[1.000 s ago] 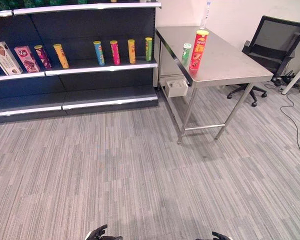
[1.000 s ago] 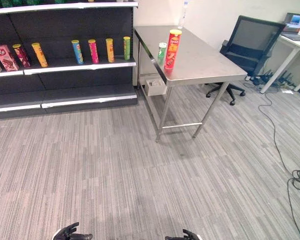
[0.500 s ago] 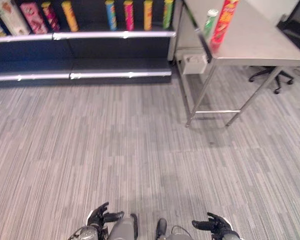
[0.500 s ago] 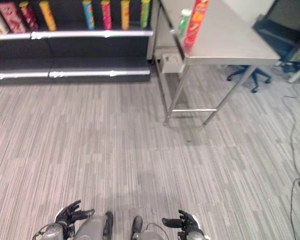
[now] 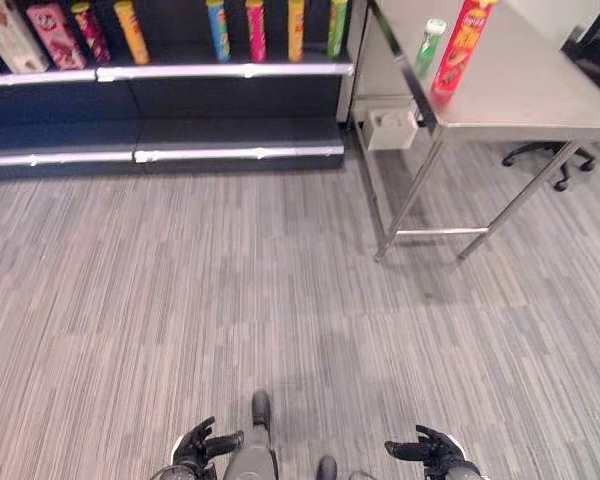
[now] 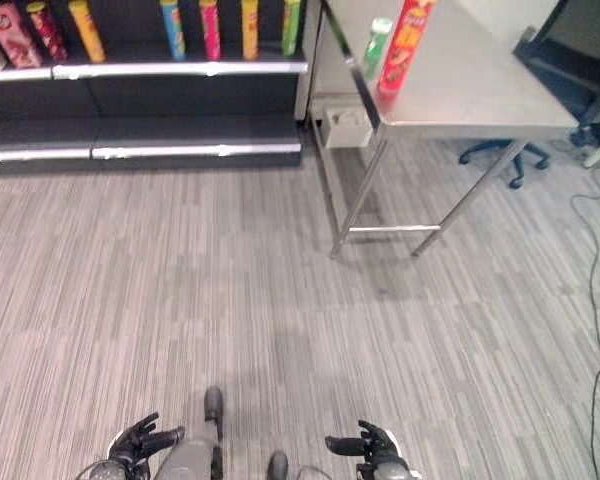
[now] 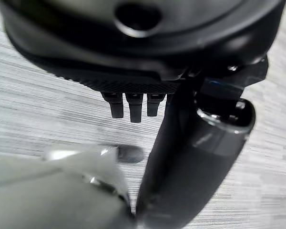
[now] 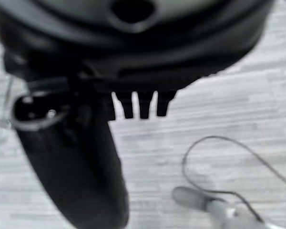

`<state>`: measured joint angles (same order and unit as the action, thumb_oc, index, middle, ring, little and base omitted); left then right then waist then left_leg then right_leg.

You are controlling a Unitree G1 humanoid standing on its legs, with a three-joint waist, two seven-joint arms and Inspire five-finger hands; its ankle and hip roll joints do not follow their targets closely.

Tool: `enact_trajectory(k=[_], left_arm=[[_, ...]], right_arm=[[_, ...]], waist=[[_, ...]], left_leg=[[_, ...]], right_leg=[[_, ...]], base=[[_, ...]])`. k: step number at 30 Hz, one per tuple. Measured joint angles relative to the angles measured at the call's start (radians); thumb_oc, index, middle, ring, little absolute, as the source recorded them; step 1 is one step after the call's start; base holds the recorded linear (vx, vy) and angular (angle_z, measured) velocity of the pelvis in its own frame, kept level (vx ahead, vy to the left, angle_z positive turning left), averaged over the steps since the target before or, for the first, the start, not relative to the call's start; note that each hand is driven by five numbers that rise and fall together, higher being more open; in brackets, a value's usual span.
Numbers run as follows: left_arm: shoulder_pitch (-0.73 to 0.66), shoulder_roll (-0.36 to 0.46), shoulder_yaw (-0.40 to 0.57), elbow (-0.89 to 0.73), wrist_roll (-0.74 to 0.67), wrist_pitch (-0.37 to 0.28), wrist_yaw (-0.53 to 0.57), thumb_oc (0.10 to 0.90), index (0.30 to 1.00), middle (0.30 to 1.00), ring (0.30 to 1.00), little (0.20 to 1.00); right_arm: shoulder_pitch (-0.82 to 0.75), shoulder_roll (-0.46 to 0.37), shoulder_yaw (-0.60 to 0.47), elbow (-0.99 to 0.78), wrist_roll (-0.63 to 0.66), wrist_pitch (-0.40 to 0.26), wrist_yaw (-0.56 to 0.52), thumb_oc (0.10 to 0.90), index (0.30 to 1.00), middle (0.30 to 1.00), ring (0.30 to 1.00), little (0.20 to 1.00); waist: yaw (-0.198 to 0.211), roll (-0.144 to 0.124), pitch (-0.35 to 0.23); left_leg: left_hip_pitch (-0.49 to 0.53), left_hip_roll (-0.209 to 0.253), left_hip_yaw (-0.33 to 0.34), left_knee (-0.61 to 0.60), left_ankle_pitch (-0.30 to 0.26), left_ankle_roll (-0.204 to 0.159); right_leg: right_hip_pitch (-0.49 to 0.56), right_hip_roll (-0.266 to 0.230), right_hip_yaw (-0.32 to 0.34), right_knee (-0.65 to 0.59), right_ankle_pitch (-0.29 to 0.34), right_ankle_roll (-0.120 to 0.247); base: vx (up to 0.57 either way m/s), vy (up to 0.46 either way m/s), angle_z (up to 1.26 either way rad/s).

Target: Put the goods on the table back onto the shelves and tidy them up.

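A tall red snack can [image 5: 458,46] and a shorter green can [image 5: 429,46] stand near the front left corner of the steel table [image 5: 540,95] at the upper right. On the dark shelf [image 5: 220,70] at the top stand a row of cans: blue [image 5: 218,26], pink [image 5: 255,27], yellow [image 5: 295,27], green [image 5: 337,22]. Further left are an orange can [image 5: 131,30], a dark pink can [image 5: 87,30] and boxes [image 5: 52,24]. My left hand [image 5: 202,445] and right hand [image 5: 425,452] hang low at the bottom edge, far from the table, both open and empty.
A white box [image 5: 390,126] sits under the table by the shelf end. A black office chair [image 5: 565,150] stands behind the table at the right. A lower shelf board [image 5: 230,152] runs along the floor. Grey striped carpet [image 5: 280,290] lies between me and the shelf.
The camera has shifted a little; the table and shelf sit slightly lower and more rightward in view. Both hands stay low and open.
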<state>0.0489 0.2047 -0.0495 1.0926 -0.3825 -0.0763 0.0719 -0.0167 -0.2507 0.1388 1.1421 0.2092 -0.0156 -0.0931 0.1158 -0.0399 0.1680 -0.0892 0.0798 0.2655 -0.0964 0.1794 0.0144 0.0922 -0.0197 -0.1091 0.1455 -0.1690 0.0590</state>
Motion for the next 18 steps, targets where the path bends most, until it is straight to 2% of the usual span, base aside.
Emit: enact_trajectory(k=[1, 2, 3, 4, 6, 7, 8, 9, 10, 11, 12, 13, 14, 15, 17, 18], left_arm=[[0.010, 0.004, -0.003, -0.021, 0.000, 0.002, 0.001, 0.800, 0.900, 0.900, 0.900, 0.900], [0.015, 0.017, -0.007, -0.034, 0.001, -0.003, 0.001, 0.800, 0.900, 0.900, 0.900, 0.900], [0.009, 0.027, -0.015, -0.032, 0.007, -0.001, -0.005, 0.800, 0.900, 0.900, 0.900, 0.900], [0.007, 0.033, -0.031, -0.031, 0.013, -0.001, -0.006, 0.800, 0.900, 0.900, 0.900, 0.900], [0.004, 0.037, -0.025, -0.032, 0.024, -0.006, -0.017, 0.800, 0.900, 0.900, 0.900, 0.900], [-0.019, 0.044, -0.026, -0.031, 0.031, -0.003, -0.017, 0.800, 0.900, 0.900, 0.900, 0.900], [-0.025, 0.045, -0.025, -0.031, 0.033, -0.004, -0.016, 0.800, 0.900, 0.900, 0.900, 0.900], [-0.030, 0.048, -0.025, -0.022, 0.033, -0.004, -0.017, 0.800, 0.900, 0.900, 0.900, 0.900], [-0.051, 0.040, -0.028, -0.011, 0.034, -0.003, -0.017, 0.800, 0.900, 0.900, 0.900, 0.900], [-0.048, 0.037, -0.021, -0.007, 0.038, -0.004, -0.015, 0.800, 0.900, 0.900, 0.900, 0.900], [-0.053, 0.039, -0.013, 0.008, 0.042, -0.005, -0.015, 0.800, 0.900, 0.900, 0.900, 0.900], [-0.063, 0.045, -0.010, 0.028, 0.051, -0.005, -0.017, 0.800, 0.900, 0.900, 0.900, 0.900], [-0.060, 0.049, -0.003, 0.036, 0.058, -0.004, -0.016, 0.800, 0.900, 0.900, 0.900, 0.900], [-0.055, 0.050, 0.011, 0.037, 0.064, -0.004, -0.016, 0.800, 0.900, 0.900, 0.900, 0.900], [-0.010, 0.041, 0.014, 0.035, 0.070, -0.004, -0.017, 0.800, 0.900, 0.900, 0.900, 0.900], [0.023, 0.036, 0.013, 0.036, 0.071, -0.003, -0.018, 0.800, 0.900, 0.900, 0.900, 0.900]], right_arm=[[0.013, 0.007, -0.005, -0.018, -0.002, -0.003, 0.001, 0.800, 0.900, 0.900, 0.900, 0.900], [0.018, 0.019, -0.006, -0.032, -0.002, -0.006, -0.001, 0.800, 0.900, 0.900, 0.900, 0.900], [0.049, 0.024, -0.001, -0.056, -0.002, -0.001, 0.012, 0.800, 0.900, 0.900, 0.900, 0.900], [0.055, 0.031, -0.027, -0.056, 0.003, -0.001, 0.013, 0.800, 0.900, 0.900, 0.900, 0.900], [0.050, 0.028, -0.042, -0.056, 0.007, -0.004, 0.009, 0.800, 0.900, 0.900, 0.900, 0.900], [0.037, 0.020, -0.035, -0.076, 0.007, -0.003, 0.010, 0.800, 0.900, 0.900, 0.900, 0.900], [0.035, 0.017, -0.033, -0.090, 0.007, -0.006, 0.011, 0.800, 0.900, 0.900, 0.900, 0.900], [0.029, 0.016, -0.029, -0.096, 0.008, -0.013, 0.013, 0.800, 0.900, 0.900, 0.900, 0.900], [0.024, 0.014, -0.032, -0.093, 0.010, -0.012, 0.015, 0.800, 0.900, 0.900, 0.900, 0.900], [0.022, 0.006, -0.031, -0.100, 0.011, -0.014, 0.021, 0.800, 0.900, 0.900, 0.900, 0.900], [0.016, 0.005, -0.031, -0.100, 0.011, -0.020, 0.020, 0.800, 0.900, 0.900, 0.900, 0.900], [0.010, 0.010, -0.031, -0.096, 0.012, -0.019, 0.020, 0.800, 0.900, 0.900, 0.900, 0.900], [0.004, 0.017, -0.033, -0.095, 0.014, -0.017, 0.020, 0.800, 0.900, 0.900, 0.900, 0.900], [-0.002, 0.026, -0.043, -0.095, 0.014, -0.018, 0.021, 0.800, 0.900, 0.900, 0.900, 0.900], [0.019, 0.035, -0.064, -0.091, 0.012, -0.016, 0.020, 0.800, 0.900, 0.900, 0.900, 0.900], [0.020, 0.032, -0.076, -0.058, 0.008, -0.011, 0.020, 0.800, 0.900, 0.900, 0.900, 0.900]], waist=[[-0.011, 0.000, -0.005], [-0.025, -0.009, -0.014], [-0.049, -0.025, -0.021], [-0.068, -0.028, -0.027], [-0.079, 0.001, -0.025], [-0.099, 0.026, -0.018], [-0.109, 0.044, -0.010], [-0.119, 0.050, -0.001], [-0.144, 0.055, 0.006], [-0.146, 0.064, 0.009], [-0.157, 0.066, 0.012], [-0.165, 0.059, 0.024], [-0.162, 0.035, 0.037], [-0.163, 0.019, 0.043], [-0.167, 0.005, 0.020], [-0.156, -0.009, 0.007]], left_leg=[[0.009, -0.006, 0.004, 0.000, -0.020, 0.020], [0.031, -0.028, 0.000, 0.006, -0.038, 0.035], [0.068, -0.070, -0.003, 0.007, -0.053, 0.052], [0.089, -0.085, -0.005, 0.007, -0.063, 0.059], [0.131, -0.095, -0.016, 0.008, -0.108, 0.078], [0.155, -0.095, -0.044, 0.013, -0.138, 0.099], [0.171, -0.088, -0.059, 0.009, -0.142, 0.092], [0.189, -0.089, -0.066, 0.008, -0.142, 0.088], [0.206, -0.097, -0.082, 0.010, -0.165, 0.101], [0.217, -0.095, -0.094, 0.010, -0.211, 0.104], [0.227, -0.097, -0.100, 0.011, -0.219, 0.097], [0.256, -0.108, -0.098, 0.006, -0.232, 0.083], [0.278, -0.124, -0.088, 0.004, -0.243, 0.068], [0.302, -0.133, -0.090, 0.005, -0.260, 0.063], [0.354, -0.125, -0.101, 0.006, -0.317, 0.047], [0.412, -0.110, -0.098, 0.005, -0.363, -0.002]], right_leg=[[-0.079, -0.033, -0.041, 0.197, -0.041, 0.050], [-0.162, -0.076, -0.055, 0.366, -0.044, 0.064], [-0.269, -0.149, -0.050, 0.641, 0.027, 0.089], [-0.296, -0.175, -0.053, 0.724, 0.031, 0.093], [-0.348, -0.192, -0.043, 0.748, 0.035, 0.077], [-0.376, -0.180, -0.062, 0.689, 0.031, 0.079], [-0.367, -0.166, -0.078, 0.587, 0.017, 0.061], [-0.364, -0.153, -0.079, 0.470, 0.020, 0.057], [-0.380, -0.135, -0.079, 0.380, 0.025, 0.057], [-0.399, -0.115, -0.071, 0.261, 0.052, 0.055], [-0.393, -0.093, -0.066, 0.116, 0.076, 0.070], [-0.396, -0.084, -0.069, -0.049, 0.122, 0.096], [-0.404, -0.086, -0.083, -0.130, 0.146, 0.096], [-0.414, -0.091, -0.094, -0.151, 0.153, 0.088], [-0.436, -0.090, -0.180, -0.155, 0.156, 0.086], [-0.432, -0.097, -0.265, -0.134, 0.175, 0.072]], base=[[0.32, 0.401, -0.14], [0.32, 0.374, 0.28], [0.36, 0.343, 0.44], [0.22, 0.191, 0.44], [0.44, 0.129, 0.15], [0.44, 0.093, 0.19], [0.46, 0.032, 0.46], [0.47, 0.001, 0.50], [0.60, 0.002, 0.40], [0.47, -0.004, 0.26], [0.33, 0.006, 0.11], [0.33, 0.004, 0.09], [0.27, 0.001, 0.10], [0.40, 0.001, 0.13], [0.57, -0.014, 0.14], [0.71, -0.035, -0.09]])
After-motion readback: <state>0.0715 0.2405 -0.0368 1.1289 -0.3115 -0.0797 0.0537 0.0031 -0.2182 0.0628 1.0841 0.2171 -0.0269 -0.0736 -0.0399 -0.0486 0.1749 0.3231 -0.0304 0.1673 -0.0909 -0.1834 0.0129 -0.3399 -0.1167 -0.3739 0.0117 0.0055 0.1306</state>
